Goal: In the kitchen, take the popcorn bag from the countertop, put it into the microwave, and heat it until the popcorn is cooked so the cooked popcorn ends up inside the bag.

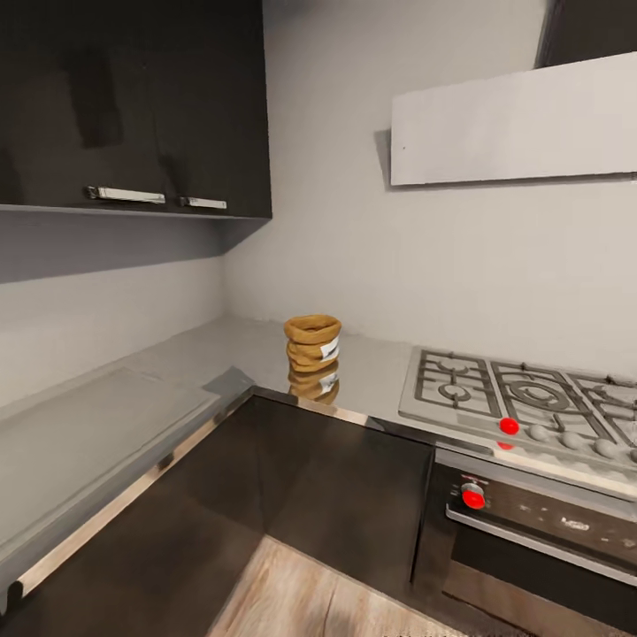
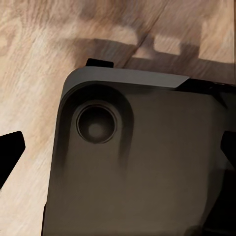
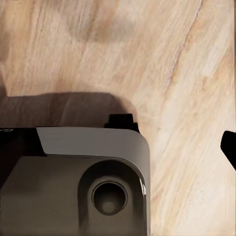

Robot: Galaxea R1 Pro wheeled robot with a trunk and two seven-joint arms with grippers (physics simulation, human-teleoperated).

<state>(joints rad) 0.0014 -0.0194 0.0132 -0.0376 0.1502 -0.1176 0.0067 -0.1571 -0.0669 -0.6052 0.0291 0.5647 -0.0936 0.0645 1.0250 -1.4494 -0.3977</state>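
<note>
Where it stands upright, popcorn bag [image 1: 312, 343] — tan, ridged, white-labelled.

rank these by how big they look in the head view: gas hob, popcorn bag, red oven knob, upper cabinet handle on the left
1. gas hob, by far the largest, though cut off at the frame's right edge
2. popcorn bag on the countertop
3. left cabinet handle, long but very thin
4. red oven knob

The handle looks much thinner than the bag, so its rank against the bag is clear.
</note>
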